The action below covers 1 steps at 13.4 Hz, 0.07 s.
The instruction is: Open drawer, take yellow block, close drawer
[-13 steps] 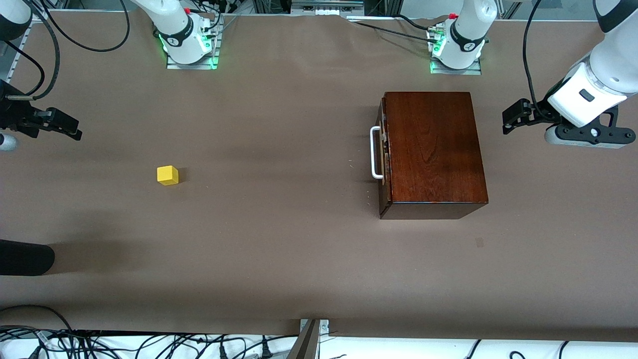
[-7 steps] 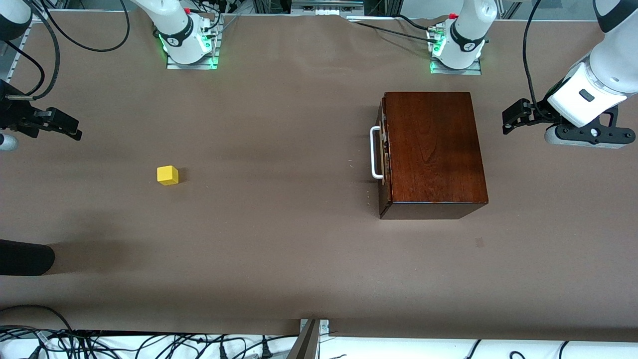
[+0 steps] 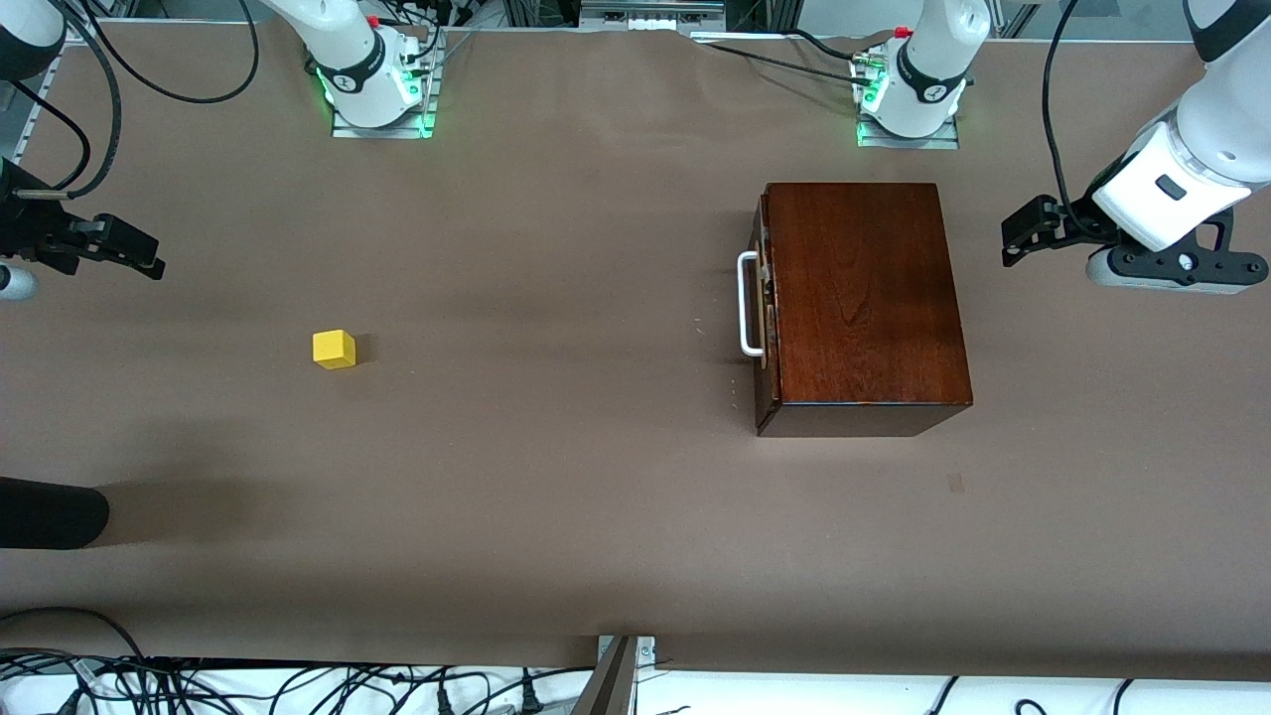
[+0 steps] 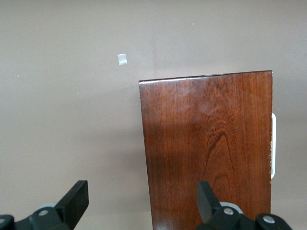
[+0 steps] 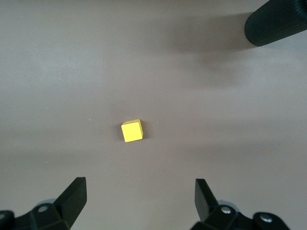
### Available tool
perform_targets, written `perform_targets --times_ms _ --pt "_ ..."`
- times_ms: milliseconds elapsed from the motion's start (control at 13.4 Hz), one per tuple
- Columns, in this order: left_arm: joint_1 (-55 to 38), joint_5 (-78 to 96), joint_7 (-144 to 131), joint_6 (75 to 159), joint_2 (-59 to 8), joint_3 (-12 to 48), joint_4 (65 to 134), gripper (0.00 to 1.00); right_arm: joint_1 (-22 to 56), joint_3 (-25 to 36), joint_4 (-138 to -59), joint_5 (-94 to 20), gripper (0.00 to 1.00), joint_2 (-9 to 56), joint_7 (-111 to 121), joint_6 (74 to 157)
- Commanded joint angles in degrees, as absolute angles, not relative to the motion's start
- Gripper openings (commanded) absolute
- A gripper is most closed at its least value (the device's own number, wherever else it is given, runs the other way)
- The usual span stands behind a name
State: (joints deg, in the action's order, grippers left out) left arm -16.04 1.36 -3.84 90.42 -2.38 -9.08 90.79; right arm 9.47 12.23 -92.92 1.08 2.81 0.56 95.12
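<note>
Nearest the front camera, at the tabletop's (image 3: pixel 556 516) edge toward the right arm's end: a black ribbed cylinder (image 3: pixel 50 513), only partly in view. Farther from the camera, toward the right arm's end, a small bright yellow cube (image 3: pixel 334 350) — the yellow block — lying alone on the bare brown tabletop, well apart from everything else. Toward the left arm's end, a glossy mahogany-coloured wooden box (image 3: pixel 862 303) standing on the tabletop, with the drawer (image 3: pixel 763 298) shut flush in its side; dark reddish-brown drawer front facing the right arm's end, white loop handle (image 3: pixel 748 304) sticking out from it. A small pale square mark (image 3: pixel 955 484) on the tabletop, nearer the camera than the box.

Right end effector (image 3: pixel 134 253) held above the tabletop's edge at the right arm's end, fingers spread wide and empty, yellow block visible below in the right wrist view (image 5: pixel 132 131). Left end effector (image 3: pixel 1025 230) above the tabletop just beside the box, toward the left arm's end — fingers likewise wide apart, holding nothing, box top filling much of the left wrist view.
</note>
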Motion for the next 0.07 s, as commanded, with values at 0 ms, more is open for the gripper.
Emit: perform_targets --times_ms 0 --pt "-16.1 1.8 -3.9 90.7 -1.4 -9.1 91.1 1.0 8.9 11.5 -92.3 0.9 1.0 2.6 -0.1 94.8"
